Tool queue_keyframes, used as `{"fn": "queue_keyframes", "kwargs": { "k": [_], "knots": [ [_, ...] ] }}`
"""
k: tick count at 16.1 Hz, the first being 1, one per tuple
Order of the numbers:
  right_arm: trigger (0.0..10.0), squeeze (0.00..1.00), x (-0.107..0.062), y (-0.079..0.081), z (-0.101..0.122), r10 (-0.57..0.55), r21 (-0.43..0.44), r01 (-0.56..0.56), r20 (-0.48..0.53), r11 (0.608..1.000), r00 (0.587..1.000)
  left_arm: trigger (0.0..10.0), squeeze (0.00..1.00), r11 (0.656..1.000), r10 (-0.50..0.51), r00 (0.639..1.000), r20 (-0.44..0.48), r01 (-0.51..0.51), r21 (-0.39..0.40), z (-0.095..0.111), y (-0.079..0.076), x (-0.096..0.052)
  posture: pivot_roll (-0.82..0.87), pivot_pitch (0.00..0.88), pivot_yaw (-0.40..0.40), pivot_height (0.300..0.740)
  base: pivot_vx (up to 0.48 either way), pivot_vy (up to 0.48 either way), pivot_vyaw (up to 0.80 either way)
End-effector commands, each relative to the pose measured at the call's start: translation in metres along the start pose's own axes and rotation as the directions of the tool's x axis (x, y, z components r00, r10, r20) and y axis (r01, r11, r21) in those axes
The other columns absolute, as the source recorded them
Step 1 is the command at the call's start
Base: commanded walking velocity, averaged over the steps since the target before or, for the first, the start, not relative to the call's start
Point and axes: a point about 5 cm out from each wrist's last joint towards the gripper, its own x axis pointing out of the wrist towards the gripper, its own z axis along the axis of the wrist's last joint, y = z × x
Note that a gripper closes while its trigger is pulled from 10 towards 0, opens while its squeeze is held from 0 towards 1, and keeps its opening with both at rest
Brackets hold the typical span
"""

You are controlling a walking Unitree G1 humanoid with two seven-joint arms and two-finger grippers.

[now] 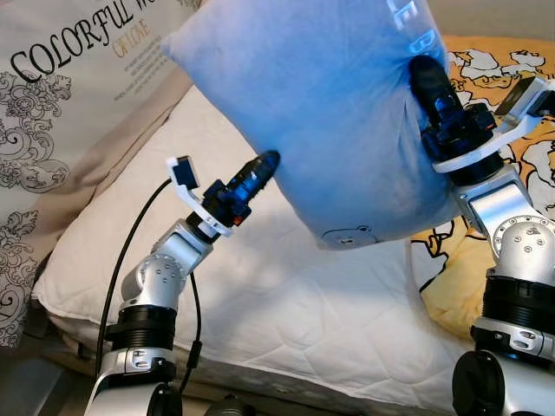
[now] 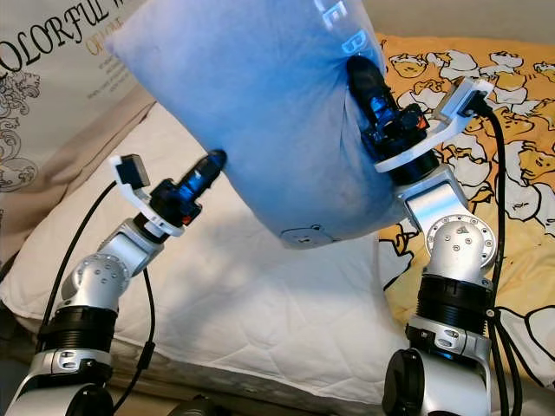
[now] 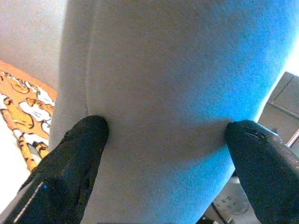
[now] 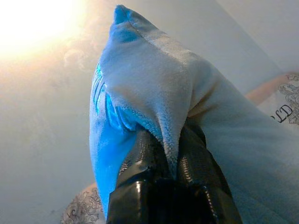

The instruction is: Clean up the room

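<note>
Pale blue and plush, the pillow (image 1: 329,113) is hanging in the air above the white quilted mattress (image 1: 260,303). The right gripper (image 4: 170,154) is pinching a fold of it near its right edge. The left gripper (image 3: 163,140) is pressing its spread fingers (image 3: 79,154) against the pillow's left side, apparently bracing it. A yellow cartoon-print sheet (image 2: 520,173) is lying to the right, a lettered cushion (image 1: 69,104) at far left.
</note>
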Motion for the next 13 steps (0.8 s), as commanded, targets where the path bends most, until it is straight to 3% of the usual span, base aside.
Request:
{"fn": "queue_keyframes", "kwargs": {
  "k": [1,5,7,13],
  "knots": [
    [0.0,0.0,0.009,0.013,0.002,0.075,0.002,-0.075,0.013,0.997,0.997,10.0,0.0,0.999,-0.031,0.999,-0.036,0.032,0.026,-0.001,-0.004,0.007,-0.02,0.0,0.081,0.74,0.0,0.0,0.0],
    [0.0,0.0,0.009,0.015,-0.004,0.089,0.046,-0.089,0.007,0.995,0.996,10.0,0.0,0.993,-0.055,0.99,-0.132,0.068,0.094,-0.013,-0.01,0.015,-0.01,0.0,0.079,0.74,0.0,0.0,0.0],
    [0.0,0.0,0.01,0.017,-0.007,0.094,0.052,-0.094,-0.002,0.994,0.996,0.0,0.0,0.986,0.008,0.994,-0.112,0.01,0.164,-0.015,-0.004,0.019,-0.01,0.0,0.078,0.74,0.0,0.0,0.0],
    [0.0,0.0,0.007,0.018,-0.01,0.094,0.063,-0.093,-0.016,0.994,0.995,0.0,0.0,0.985,0.012,0.998,-0.056,-0.002,0.173,-0.01,-0.003,0.021,-0.01,0.0,0.076,0.74,0.0,0.0,0.0]
  ]
}}
